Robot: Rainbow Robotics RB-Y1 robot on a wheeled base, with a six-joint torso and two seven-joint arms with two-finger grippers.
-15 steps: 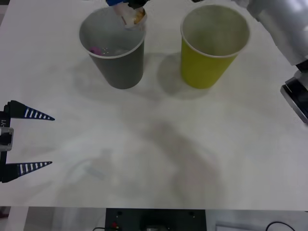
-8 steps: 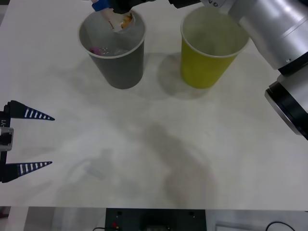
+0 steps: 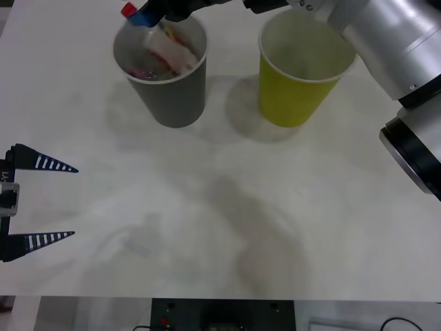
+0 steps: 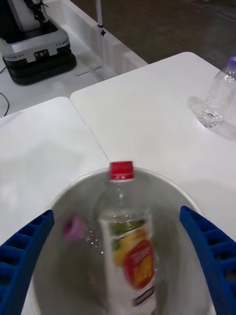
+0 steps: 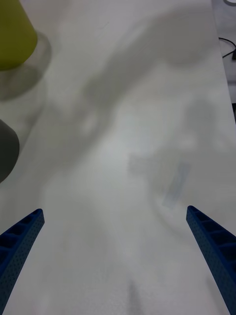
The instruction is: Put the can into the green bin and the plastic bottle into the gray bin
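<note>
Right gripper (image 4: 118,275): poised directly above the gray bin (image 3: 172,96), blue fingers (image 4: 22,256) spread wide to either side of its mouth, gripping nothing.
Plastic bottle (image 4: 125,241): inside the gray bin, tilted, red cap up at the bin's rim, label facing the wrist camera; a small pink object (image 4: 73,227) lies at the bin's bottom beside it.
Green bin (image 3: 303,65): upright, just beside the gray bin; contents cannot be made out.
Left gripper (image 3: 41,200): well apart from the gray bin, parked at the table (image 3: 227,207) edge, fingers wide apart, empty.
Handling note: judged the release stage. Best practice is to keep the fingers apart and lift straight up from the gray bin, avoiding its white rim so the light cup does not tip.
</note>
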